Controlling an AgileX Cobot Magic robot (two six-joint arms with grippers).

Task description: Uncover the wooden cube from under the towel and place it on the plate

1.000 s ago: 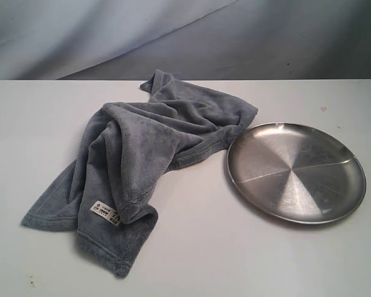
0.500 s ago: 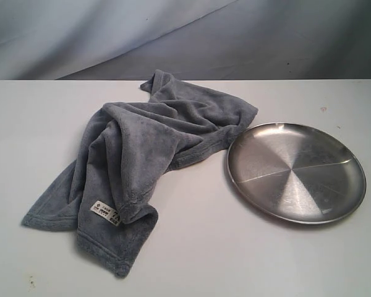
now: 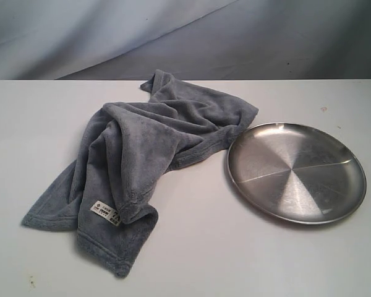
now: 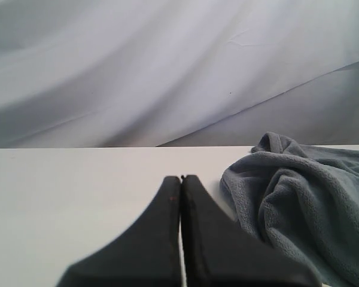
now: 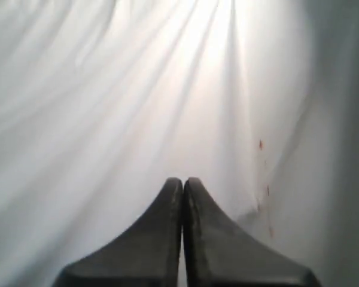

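Observation:
The blue-grey towel lies crumpled on the white table, left of centre, its white label near the front. The wooden cube is hidden; no part of it shows. The steel plate rests empty to the right, its rim nearly touching the towel. Neither gripper appears in the exterior view. My left gripper is shut with nothing in it, well above the table, with the towel beside it and apart from it. My right gripper is shut and faces only white drape.
A white table carries everything. A grey-white cloth backdrop hangs behind the table's far edge.

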